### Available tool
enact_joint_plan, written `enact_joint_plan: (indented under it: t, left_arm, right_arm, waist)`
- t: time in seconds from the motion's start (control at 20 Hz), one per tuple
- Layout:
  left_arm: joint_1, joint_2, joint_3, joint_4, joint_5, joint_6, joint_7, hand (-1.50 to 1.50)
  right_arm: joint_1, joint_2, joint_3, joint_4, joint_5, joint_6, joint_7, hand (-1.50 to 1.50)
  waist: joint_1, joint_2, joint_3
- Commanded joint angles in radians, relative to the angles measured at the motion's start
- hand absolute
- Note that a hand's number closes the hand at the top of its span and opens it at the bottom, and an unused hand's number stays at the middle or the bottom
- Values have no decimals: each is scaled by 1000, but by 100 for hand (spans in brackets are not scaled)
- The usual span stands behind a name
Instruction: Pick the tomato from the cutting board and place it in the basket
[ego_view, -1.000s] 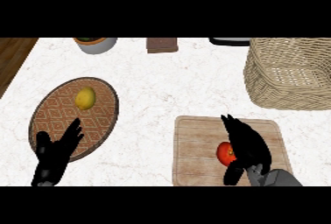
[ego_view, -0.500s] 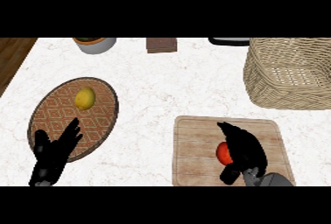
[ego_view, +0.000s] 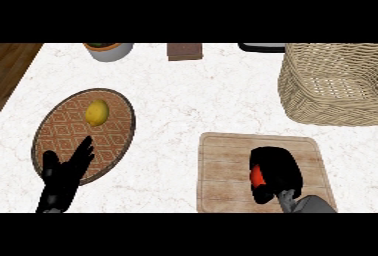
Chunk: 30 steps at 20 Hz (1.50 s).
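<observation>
Tomato, a sliver of red, sits on the wooden cutting board, mostly hidden by the right hand, whose fingers curl round it. A wicker basket stands well apart on the marble worktop. At lower left, the left hand rests with straight fingers over a patterned plate holding a lemon.

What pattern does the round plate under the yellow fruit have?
The plate shows a reddish-brown diamond lattice; head view.

Black left hand, black right hand, grey forearm behind it
</observation>
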Motion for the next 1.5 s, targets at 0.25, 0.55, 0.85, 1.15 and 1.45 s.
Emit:
enact_joint_plan:
  t: [0.25, 0.55, 0.85, 1.15, 1.45]
  left_arm:
    - [59, 0, 16, 26, 1, -47, 15, 0]
    - [56, -4, 37, 30, -20, -34, 8, 0]
    - [39, -32, 31, 30, -9, -17, 36, 0]
    - [62, -18, 32, 2, -10, -33, 41, 0]
    - [44, -36, 18, 35, -40, -29, 32, 0]
  right_arm:
    - [5, 61, 44, -21, 96, 11, -20, 150]
    - [10, 88, 73, -61, 192, -60, -38, 150]
    - [-6, 291, -136, -254, -23, -306, -73, 150]
    - [-78, 267, -276, -546, -59, -270, 20, 150]
    - [-254, 150, -534, -670, -151, -80, 220, 150]
  waist:
    - [1, 7, -9]
    - [-3, 6, -9]
    - [-32, 5, -4]
    - [-16, 3, -9]
    - [-14, 5, -10]
